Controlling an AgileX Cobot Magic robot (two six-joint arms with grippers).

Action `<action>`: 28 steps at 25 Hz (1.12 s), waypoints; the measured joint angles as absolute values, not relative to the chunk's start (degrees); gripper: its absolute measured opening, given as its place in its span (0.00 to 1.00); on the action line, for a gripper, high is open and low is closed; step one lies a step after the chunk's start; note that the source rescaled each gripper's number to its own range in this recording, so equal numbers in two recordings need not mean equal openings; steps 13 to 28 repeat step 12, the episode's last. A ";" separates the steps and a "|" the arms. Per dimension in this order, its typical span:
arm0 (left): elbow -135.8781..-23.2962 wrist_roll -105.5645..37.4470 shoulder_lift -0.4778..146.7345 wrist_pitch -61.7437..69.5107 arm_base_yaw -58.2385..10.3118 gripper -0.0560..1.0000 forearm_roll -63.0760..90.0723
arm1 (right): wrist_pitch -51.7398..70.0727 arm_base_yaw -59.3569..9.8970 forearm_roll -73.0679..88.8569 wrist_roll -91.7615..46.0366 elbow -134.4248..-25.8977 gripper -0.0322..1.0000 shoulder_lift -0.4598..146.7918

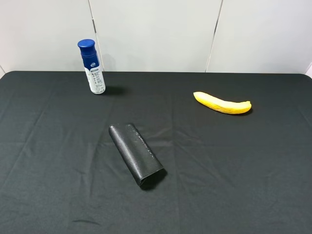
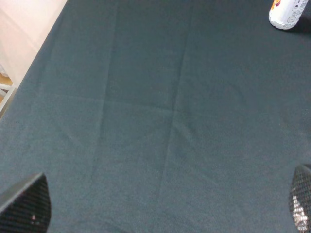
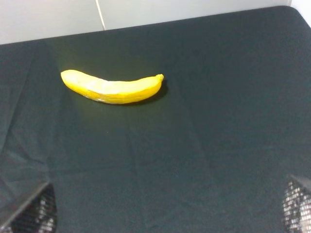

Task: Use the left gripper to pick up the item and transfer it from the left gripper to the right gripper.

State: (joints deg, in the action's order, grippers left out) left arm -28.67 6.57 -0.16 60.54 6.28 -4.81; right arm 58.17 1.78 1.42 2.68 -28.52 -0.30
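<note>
The banana (image 1: 222, 104) is seen lying flat on the black cloth (image 1: 234, 161) on the right side of the table in the high view, toward the rear, with its curve bowed away from the back wall and nothing touching it. A black oblong case (image 1: 135, 154) is laid diagonally near the middle of the cloth, and a blue-capped white bottle (image 1: 91, 67) is stood upright at the rear left, well apart from the fruit.

Neither arm is shown in the high view. In the left wrist view, the left gripper (image 2: 160, 206) is held above bare cloth; only its two fingertips (image 2: 26, 206) are caught at the picture's lower corners, spread wide with nothing between them. The base of the bottle (image 2: 286, 13) is glimpsed far ahead of it.

In the right wrist view, the right gripper (image 3: 167, 206) is likewise held above the cloth, its fingertips (image 3: 31, 211) parted widely and empty, and it is pointed toward the banana (image 3: 112, 88), which lies well ahead of the jaws and untouched.
</note>
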 joint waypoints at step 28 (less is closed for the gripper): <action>-28.67 6.57 -0.16 60.54 6.28 0.98 -4.81 | 58.17 1.78 1.42 2.68 -28.52 1.00 -0.30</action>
